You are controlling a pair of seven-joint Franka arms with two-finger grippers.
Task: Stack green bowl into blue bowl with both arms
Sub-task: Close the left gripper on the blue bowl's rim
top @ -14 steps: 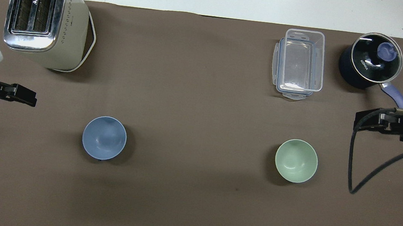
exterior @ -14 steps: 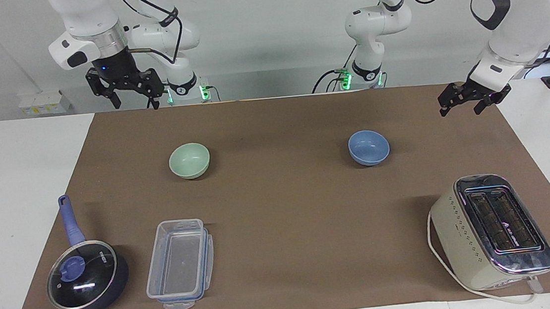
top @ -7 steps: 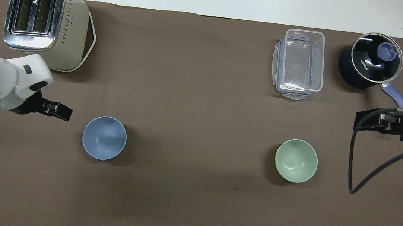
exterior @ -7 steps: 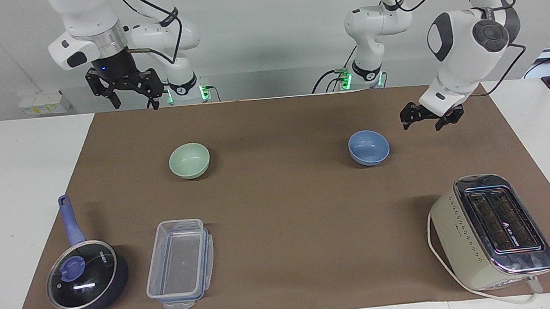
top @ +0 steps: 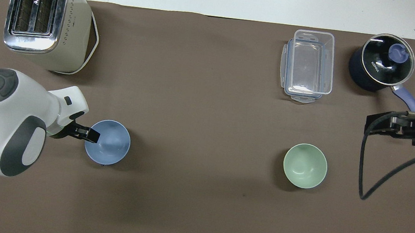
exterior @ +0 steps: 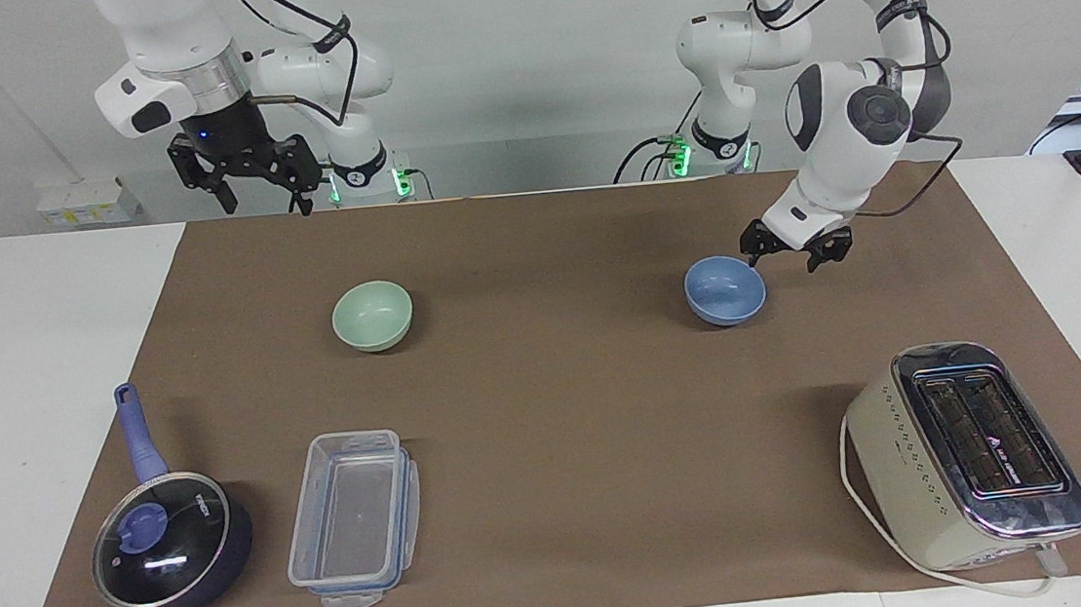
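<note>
The blue bowl [exterior: 724, 290] stands upright on the brown mat toward the left arm's end, also in the overhead view [top: 107, 147]. The green bowl [exterior: 372, 315] stands upright toward the right arm's end, also in the overhead view [top: 305, 165]. Both are empty. My left gripper [exterior: 784, 261] is open and low at the blue bowl's rim on the side toward the left arm's end; in the overhead view [top: 88, 135] one finger overlaps the rim. My right gripper [exterior: 262, 199] is open and empty, held high over the mat's edge at the right arm's end, apart from the green bowl.
A cream toaster [exterior: 965, 452] stands farther from the robots at the left arm's end. A clear plastic container [exterior: 354, 517] and a dark lidded pan with a blue handle [exterior: 165, 542] stand farther from the robots than the green bowl.
My left arm has swung in from the mat's end and lowered its gripper to the blue bowl's rim. The right arm and both bowls have not moved.
</note>
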